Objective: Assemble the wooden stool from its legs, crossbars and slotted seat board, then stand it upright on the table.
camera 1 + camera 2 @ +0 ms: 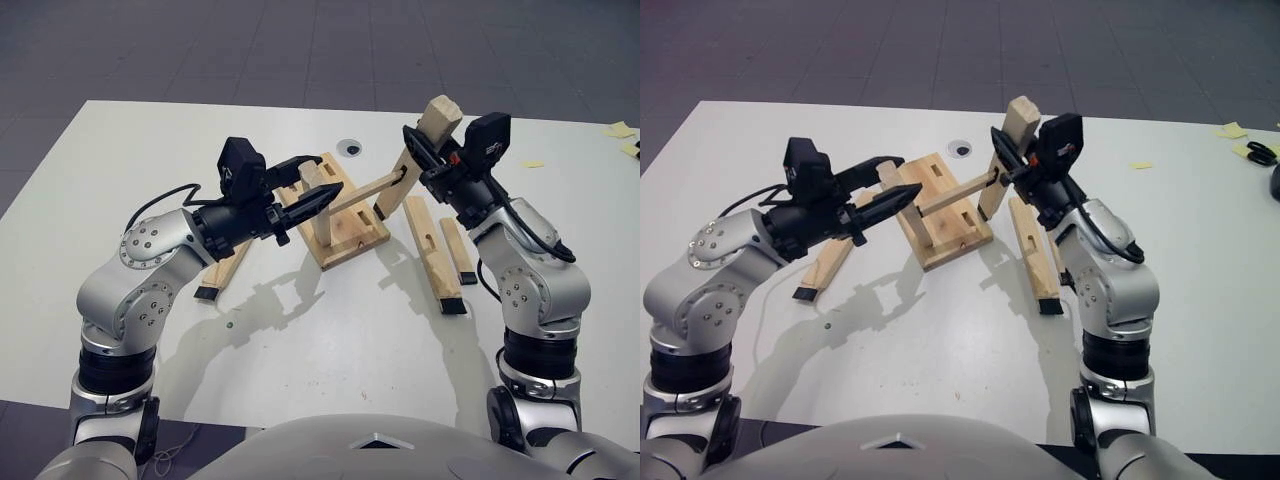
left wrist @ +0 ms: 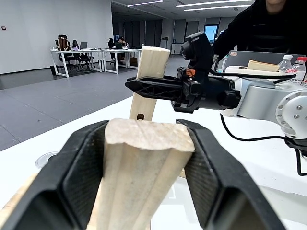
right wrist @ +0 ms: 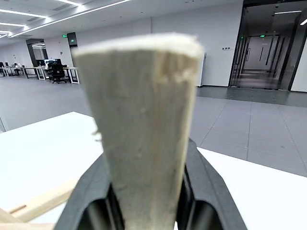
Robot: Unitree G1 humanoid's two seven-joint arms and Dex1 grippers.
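You have an evenly bright scene: long ceiling light strips (image 2: 201, 5) run overhead, and the white table (image 1: 330, 340) takes their light without harsh glare. Soft-edged shadows of the seat board (image 1: 350, 240) and the raised leg (image 1: 437, 118) fall on the tabletop toward its near edge, so the light reaches you from above and beyond. Close to the left wrist camera the upright leg (image 2: 144, 163) is evenly lit, and the grey floor (image 3: 249, 124) carries a pale sheen.

Rounded silver arms (image 1: 140, 280) are showing small dark screws (image 1: 152, 240); black cables (image 1: 150, 205) are looping by black wrists (image 1: 225, 222). A red mark (image 1: 459, 156), perhaps a button, is sitting on the right tool (image 1: 420, 150).
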